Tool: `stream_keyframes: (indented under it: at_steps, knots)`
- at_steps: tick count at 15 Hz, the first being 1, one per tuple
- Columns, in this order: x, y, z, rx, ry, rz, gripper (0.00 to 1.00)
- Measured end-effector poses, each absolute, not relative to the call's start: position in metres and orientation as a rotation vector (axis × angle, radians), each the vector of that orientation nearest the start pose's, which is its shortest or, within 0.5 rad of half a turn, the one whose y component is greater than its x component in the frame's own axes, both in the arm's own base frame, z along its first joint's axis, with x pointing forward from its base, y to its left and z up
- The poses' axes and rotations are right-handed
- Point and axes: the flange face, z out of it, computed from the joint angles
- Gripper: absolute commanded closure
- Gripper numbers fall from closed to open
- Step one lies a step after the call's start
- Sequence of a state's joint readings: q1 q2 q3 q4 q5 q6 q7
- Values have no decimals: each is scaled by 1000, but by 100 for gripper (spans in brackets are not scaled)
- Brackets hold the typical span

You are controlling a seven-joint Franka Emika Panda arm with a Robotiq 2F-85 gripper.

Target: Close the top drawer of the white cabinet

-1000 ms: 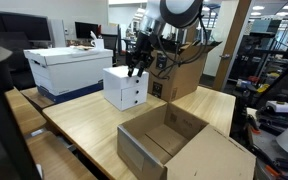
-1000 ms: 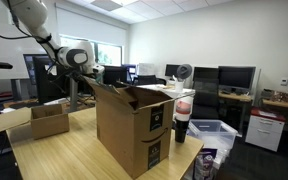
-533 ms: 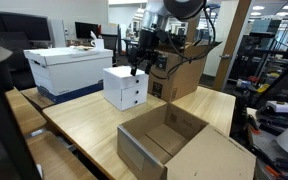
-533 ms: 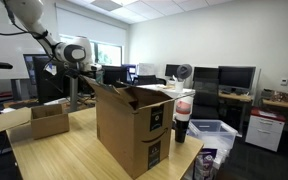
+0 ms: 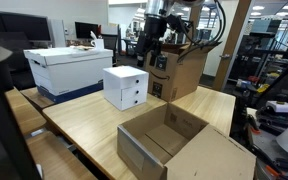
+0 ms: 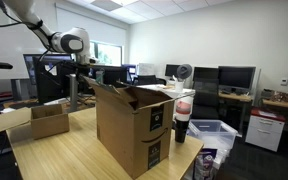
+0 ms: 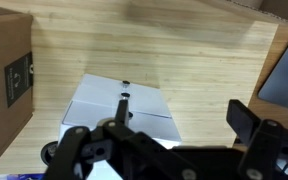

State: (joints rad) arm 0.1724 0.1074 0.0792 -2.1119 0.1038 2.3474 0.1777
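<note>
The white cabinet (image 5: 117, 88) stands on the table (image 5: 84, 125), left of the tall cardboard box (image 5: 184, 75); its top drawer (image 5: 134, 82) looks flush. It is probably light, rigid and apt to slide, so press the flat front. The tool (image 5: 145, 58) hangs released above.

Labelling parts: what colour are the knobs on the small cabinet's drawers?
Dark, almost black knobs on the white cabinet; wrist view shows them best.

The white cabinet (image 5: 125, 87), mid-frame in an exterior view, is plain white with small dark knobs (image 7: 124, 97). The table (image 5: 79, 125) shows pale, streaky wood grain. The open cardboard box (image 5: 174, 140) at lower right is brown; the lidded storage box (image 5: 69, 62) at left is white.
</note>
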Motion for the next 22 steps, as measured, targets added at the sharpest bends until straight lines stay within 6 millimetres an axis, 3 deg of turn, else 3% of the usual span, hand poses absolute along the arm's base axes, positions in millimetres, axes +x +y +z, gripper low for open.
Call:
stream_keyframes:
  at_steps: [9,22]
  knots:
    - [530,126,418,-2995,-46,-187,0]
    - [525,124,419,-2995,-46,-185,0]
